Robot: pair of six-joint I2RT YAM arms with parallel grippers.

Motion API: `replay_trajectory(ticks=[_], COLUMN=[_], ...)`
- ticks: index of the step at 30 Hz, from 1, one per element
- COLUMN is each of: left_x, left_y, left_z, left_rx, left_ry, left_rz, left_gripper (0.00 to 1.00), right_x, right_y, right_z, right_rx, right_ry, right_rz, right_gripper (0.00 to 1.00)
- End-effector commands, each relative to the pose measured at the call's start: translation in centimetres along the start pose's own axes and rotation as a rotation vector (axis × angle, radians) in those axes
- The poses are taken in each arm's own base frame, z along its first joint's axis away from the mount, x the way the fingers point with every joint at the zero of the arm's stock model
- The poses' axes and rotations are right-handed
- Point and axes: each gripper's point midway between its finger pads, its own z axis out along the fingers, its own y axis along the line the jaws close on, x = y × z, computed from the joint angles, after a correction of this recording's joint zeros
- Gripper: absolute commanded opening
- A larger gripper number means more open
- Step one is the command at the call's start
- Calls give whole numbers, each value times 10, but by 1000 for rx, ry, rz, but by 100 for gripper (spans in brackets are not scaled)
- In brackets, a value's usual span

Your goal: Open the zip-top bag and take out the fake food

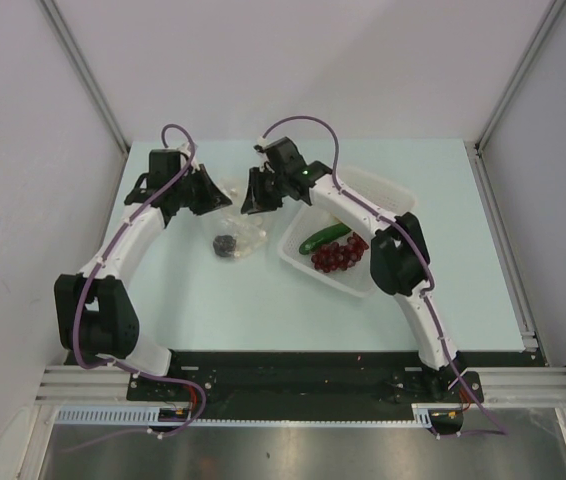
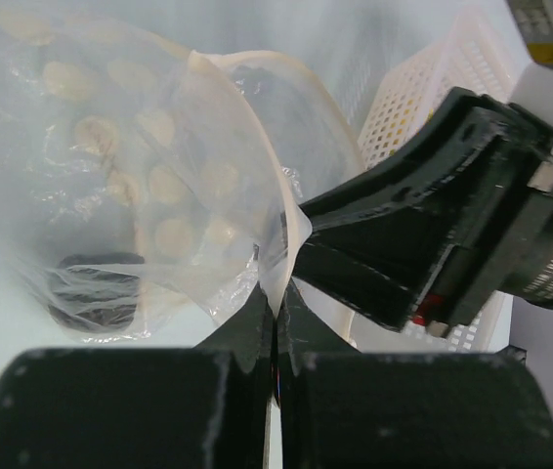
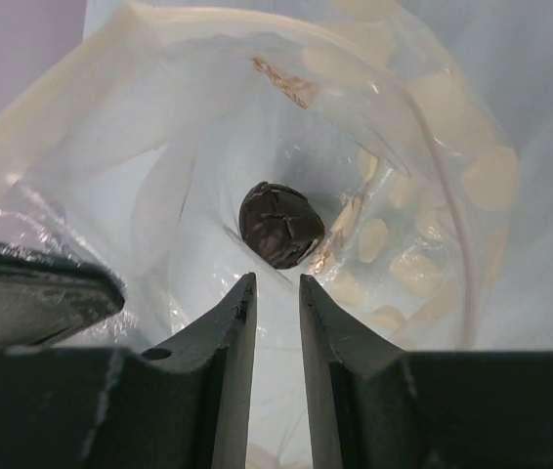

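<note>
The zip-top bag (image 1: 241,230) lies between my two grippers, its mouth held open. My left gripper (image 1: 213,200) is shut on the bag's rim, which is pinched between the jaws in the left wrist view (image 2: 276,298). My right gripper (image 1: 254,198) is open by a narrow gap and empty. Its fingertips (image 3: 276,283) are inside the bag's mouth, still well above the small dark round fruit (image 3: 280,224). That fruit also shows through the plastic in the top view (image 1: 226,244) and the left wrist view (image 2: 91,288). The green cucumber (image 1: 324,237) and the dark red grape bunch (image 1: 339,255) lie in the white basket (image 1: 383,192).
The white perforated basket stands right of the bag, under the right arm; it also shows in the left wrist view (image 2: 433,88). The right gripper's black body (image 2: 433,244) is close to the left fingers. White walls enclose the table on three sides.
</note>
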Motion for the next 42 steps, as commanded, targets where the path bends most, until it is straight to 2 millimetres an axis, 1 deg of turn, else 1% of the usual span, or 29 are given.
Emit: replay_trajectory(ticks=[1, 2, 7, 11, 13, 15, 16, 17, 19, 20, 21, 22, 23, 24, 25, 26, 27, 28, 29, 30, 31, 32, 33, 34, 35, 36, 37, 39, 42], left_x=[-12, -11, -2, 1, 4, 6, 6, 7, 3, 2, 0, -8, -8, -12, -20, -18, -22, -22, -21, -12, -8, 6, 8, 13, 21, 18, 15, 21, 29], left_y=[-40, -43, -60, -64, -64, -64, -62, -58, -56, -54, -53, -52, -46, -42, -33, -23, -8, 7, 17, 39, 51, 69, 83, 86, 95, 106, 110, 128, 136], left_z=[-15, -14, -7, -3, -1, 1, 1, 1, -4, -8, -11, -20, -25, -32, -42, -47, -54, -58, -64, -62, -59, -49, -46, -40, -27, -26, -20, -7, 4], left_rx=[108, 117, 154, 165, 168, 168, 159, 137, 114, 104, 95, 70, 39, 15, -29, -69, -112, -174, -204, -255, -281, -312, -339, -336, -344, -360, -357, -401, -397], left_ry=[-50, -51, -16, -2, 6, 17, 16, 22, -5, -15, -27, -70, -72, -91, -129, -129, -146, -164, -178, -162, -158, -116, -103, -79, -36, -41, -46, -7, 53], left_rz=[38, 35, 56, 55, 54, 55, 52, 53, 63, 76, 86, 102, 117, 126, 123, 107, 78, 48, 29, -9, -33, -61, -94, -116, -131, -153, -138, -159, -155], left_gripper=[0, 0, 0, 0, 0, 0, 0, 6, 19, 34, 41, 46, 51, 52, 53, 52, 49, 39, 33, 27, 17, 13, 9, 4, 3, 2, 1, 0, 0], right_x=[-4, -4, 14, 24, 29, 32, 34, 32, 35, 32, 33, 36, 36, 39, 40, 40, 41, 40, 38, 39, 38, 38, 38, 38, 39, 40, 40, 43, 45], right_y=[17, 18, 9, 7, 5, -1, -9, -9, -19, -22, -23, -26, -28, -31, -31, -31, -31, -29, -28, -27, -25, -24, -21, -21, -20, -19, -18, -14, -8], right_z=[16, 19, 41, 53, 57, 60, 61, 59, 60, 57, 57, 57, 57, 59, 59, 59, 60, 60, 59, 58, 57, 56, 54, 53, 52, 53, 53, 53, 54], right_rx=[-81, -91, -105, -138, -142, -132, -125, -132, -135, -138, -140, -138, -136, -135, -136, -137, -142, -151, -159, -163, -167, -172, -177, -179, -184, -188, -194, -207, -232], right_ry=[-8, -6, 42, 63, 79, 87, 89, 82, 83, 75, 79, 88, 91, 100, 104, 103, 107, 105, 105, 108, 107, 109, 109, 111, 114, 119, 122, 129, 139], right_rz=[9, 21, 53, 74, 89, 101, 125, 134, 168, 173, 175, 177, 179, 184, 185, 183, 185, 178, 177, 175, 172, 168, 160, 158, 155, 153, 151, 145, 139], right_gripper=[29, 28, 31, 38, 39, 39, 39, 40, 40, 40, 40, 41, 41, 41, 41, 41, 42, 43, 43, 45, 47, 48, 50, 51, 52, 53, 53, 55, 57])
